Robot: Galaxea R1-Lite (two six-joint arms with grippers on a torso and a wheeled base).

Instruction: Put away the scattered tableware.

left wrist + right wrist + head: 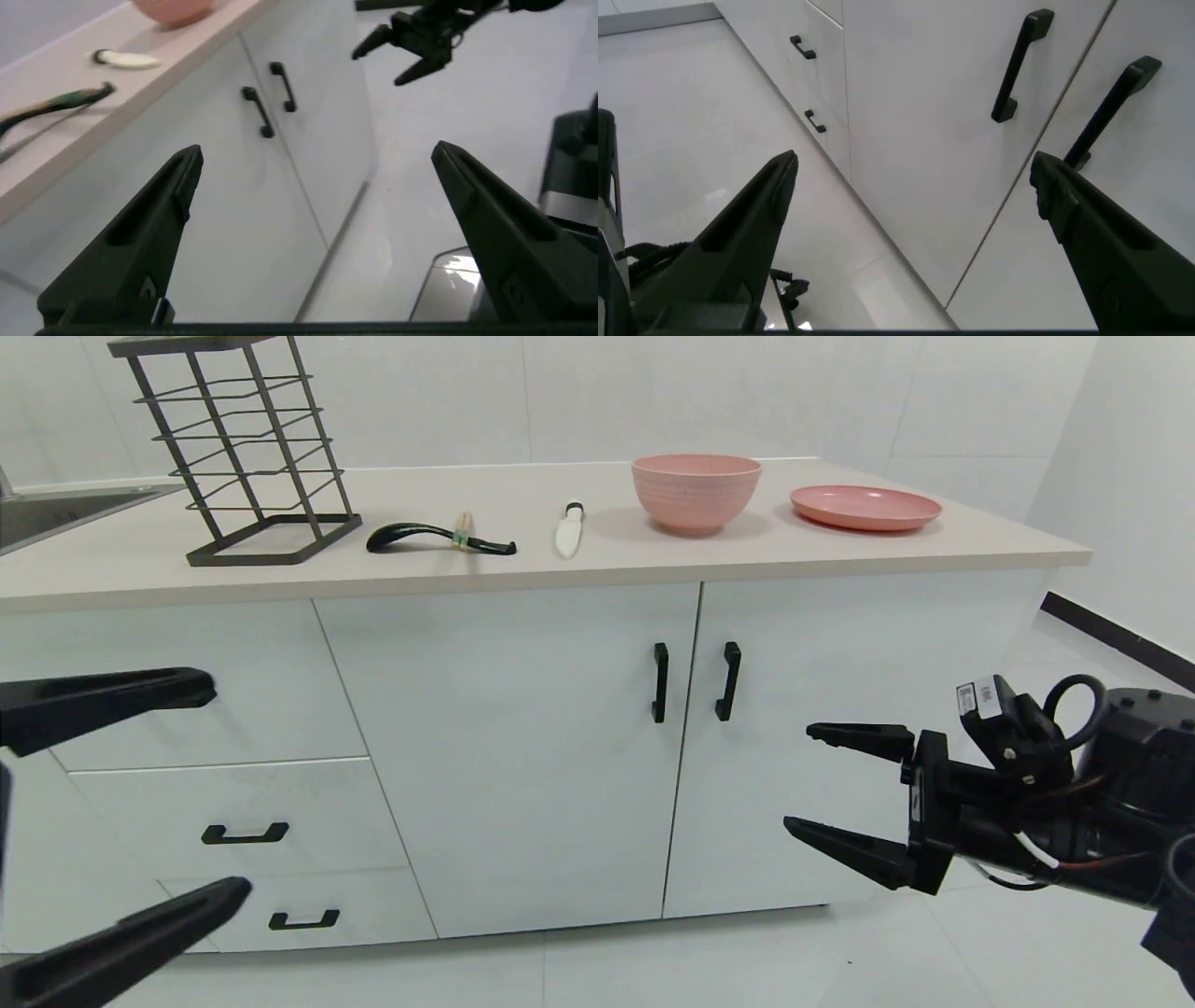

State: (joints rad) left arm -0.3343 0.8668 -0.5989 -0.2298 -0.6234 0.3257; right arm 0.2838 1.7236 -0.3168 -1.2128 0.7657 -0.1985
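Observation:
On the countertop [840, 555] lie a black ladle [411, 535], a pair of chopsticks [463, 531] crossing its handle, and a white knife [568, 531]. A pink bowl [695, 491] and a flat pink plate [865, 507] stand further right. In the left wrist view the ladle [51, 105], the white knife [126, 61] and the bowl [177, 9] appear on the counter edge. My left gripper [215, 789] hangs open low at the left, in front of the drawers. My right gripper [803, 779] is open too, below the counter, facing the cabinet doors.
A black wire rack [247, 448] stands on the counter at the left, beside a sink [65, 509]. Below are two cabinet doors with black handles [659, 682] and drawers [245, 833]. White tiled floor lies in front.

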